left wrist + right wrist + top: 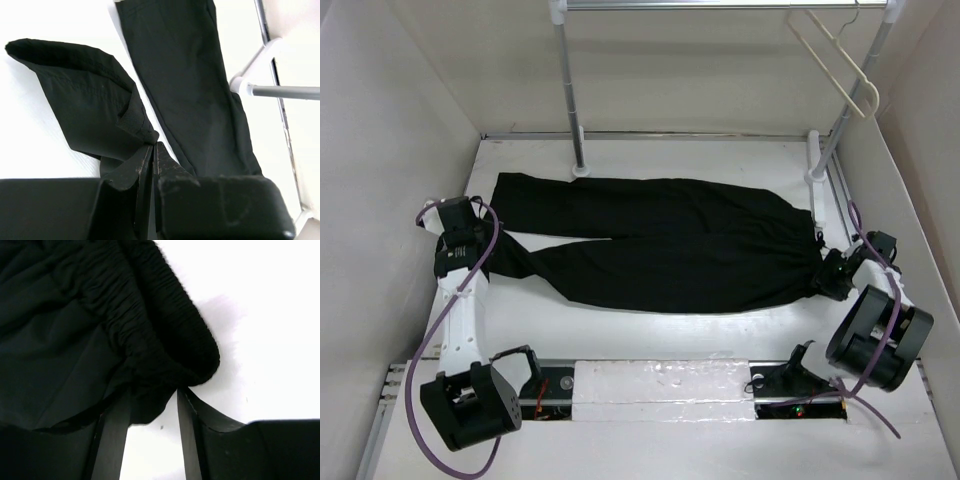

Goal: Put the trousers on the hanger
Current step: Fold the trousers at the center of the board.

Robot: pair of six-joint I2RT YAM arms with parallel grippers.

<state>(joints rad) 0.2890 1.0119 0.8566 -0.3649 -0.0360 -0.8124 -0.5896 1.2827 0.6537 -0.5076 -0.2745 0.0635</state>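
The black trousers (660,245) lie flat across the white table, waistband at the right and leg ends at the left. My left gripper (503,260) is shut on the near leg's end; in the left wrist view the jaws (154,147) meet on a pinch of the folded leg (85,100). My right gripper (822,276) sits at the waistband, open. In the right wrist view its fingers (187,435) stand apart with the gathered waistband (170,325) at their tips (152,400). The cream hanger (835,60) hangs on the rack's top bar at the far right.
A white rack stands at the back, with its left pole (570,90) behind the trousers and its right pole (850,100) slanting down to a foot (815,160) near the waistband. A rack pole (285,92) also shows in the left wrist view. White walls close both sides.
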